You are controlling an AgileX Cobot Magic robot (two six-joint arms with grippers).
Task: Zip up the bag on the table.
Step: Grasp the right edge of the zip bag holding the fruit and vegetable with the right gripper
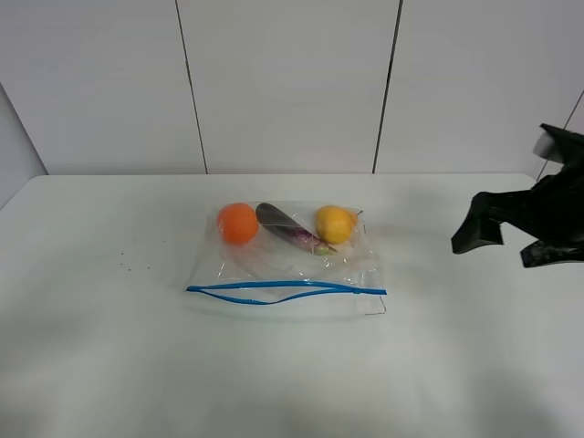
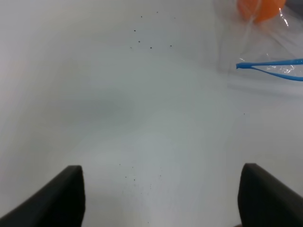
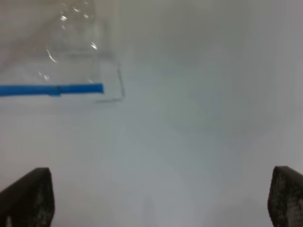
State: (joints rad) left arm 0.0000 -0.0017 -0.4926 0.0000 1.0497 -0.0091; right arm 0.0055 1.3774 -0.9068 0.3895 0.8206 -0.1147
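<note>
Item: clear floppy plastic zip bag [image 1: 287,265], flat at the middle of the plain white matte worktop [image 1: 109,365]; blue zipper strip [image 1: 356,290] gaping along its near edge. Through the film we see an orange round fruit [image 1: 238,223], a purple vegetable [image 1: 290,230], hard to make out, and a yellow fruit [image 1: 335,224]. Right claw [image 1: 497,249]: black, cut off at the frame edge, fingers apart, well clear of the bag. Left claw [image 2: 163,201]: out of frame

My left gripper [image 2: 162,194] hangs wide open, two black fingers [image 2: 61,198] poking in at the frame's lower corners above the plain white matte tabletop [image 2: 118,104]. Upper right of the frame: a corner of the clear plastic zip bag [image 2: 265,42], its blue zipper strip [image 2: 274,66] parted, a round orange fruit [image 2: 260,8] inside. Near top centre, tiny dark specks [image 2: 142,42].
</note>
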